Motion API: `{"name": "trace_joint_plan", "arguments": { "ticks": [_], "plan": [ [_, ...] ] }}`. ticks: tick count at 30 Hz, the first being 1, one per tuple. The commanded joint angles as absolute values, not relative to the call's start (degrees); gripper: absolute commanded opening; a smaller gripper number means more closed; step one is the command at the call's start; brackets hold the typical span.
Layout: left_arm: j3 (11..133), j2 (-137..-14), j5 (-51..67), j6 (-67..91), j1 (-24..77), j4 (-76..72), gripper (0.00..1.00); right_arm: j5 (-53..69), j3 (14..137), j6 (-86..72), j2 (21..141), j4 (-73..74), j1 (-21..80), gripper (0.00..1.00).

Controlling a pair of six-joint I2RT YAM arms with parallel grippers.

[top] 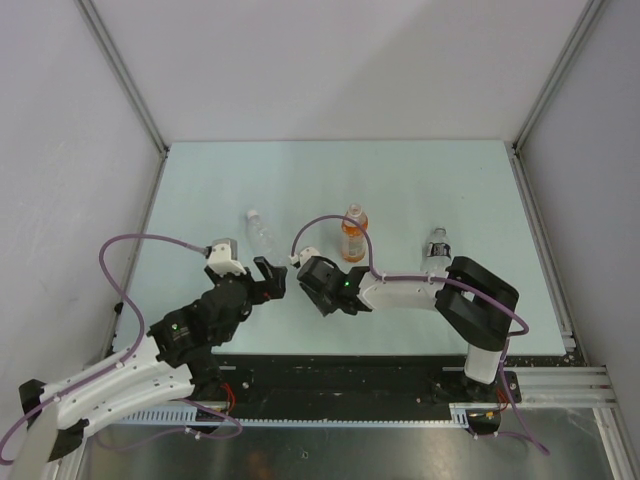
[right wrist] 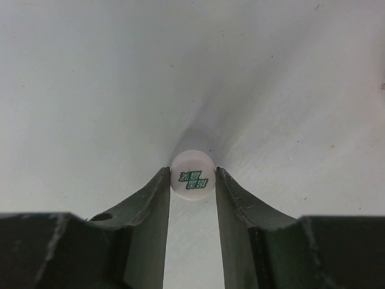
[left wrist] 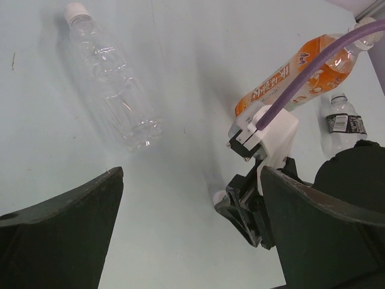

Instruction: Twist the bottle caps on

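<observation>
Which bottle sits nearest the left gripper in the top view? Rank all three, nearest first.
1. Clear bottle, lying just beyond the left gripper.
2. Orange bottle, upright, centre.
3. Labelled bottle, far right.

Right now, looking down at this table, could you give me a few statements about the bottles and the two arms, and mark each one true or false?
1. The clear bottle lies on its side. True.
2. The orange bottle lies on its side as well. False: it stands upright.
3. The left arm's jaws grip a bottle. False: they stand wide open and empty, short of the clear bottle.
4. A white cap with green print sits between the tips of the right arm's jaws, which touch it on both sides. True.
</observation>
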State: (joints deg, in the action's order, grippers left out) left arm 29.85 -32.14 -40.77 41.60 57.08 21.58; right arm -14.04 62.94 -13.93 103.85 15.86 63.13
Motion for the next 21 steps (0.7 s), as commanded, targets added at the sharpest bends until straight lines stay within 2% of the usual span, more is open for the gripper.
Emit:
{"name": "trace_joint_plan", "arguments": {
  "ticks": [1,5,8,16,21],
  "plan": [
    [30.2,-31.5,-42.9,41.5,56.9,20.5,0.99,-14.3,65.0,-14.4,103.6,16.7,63.2,0.23],
    [30.3,-32.6,-45.5,38.3,56.8,19.8,0.99,-14.9,65.0,-14.9,99.0,18.7,62.5,0.1],
    [29.5,-34.9,-44.5,32.4,56.8,14.4,0.99,-15.0,64.8,-15.6,92.4,21.5,60.8,0.07],
    [14.7,-44.4,-26.8,11.0,56.8,-32.8,1.0,-12.0,60.4,-15.7,68.1,25.0,52.2,0.09],
    [16.1,-60.3,-24.5,7.9,56.8,-48.5,1.0,-4.6,54.6,-17.2,53.1,21.4,44.4,0.09]
  ]
}}
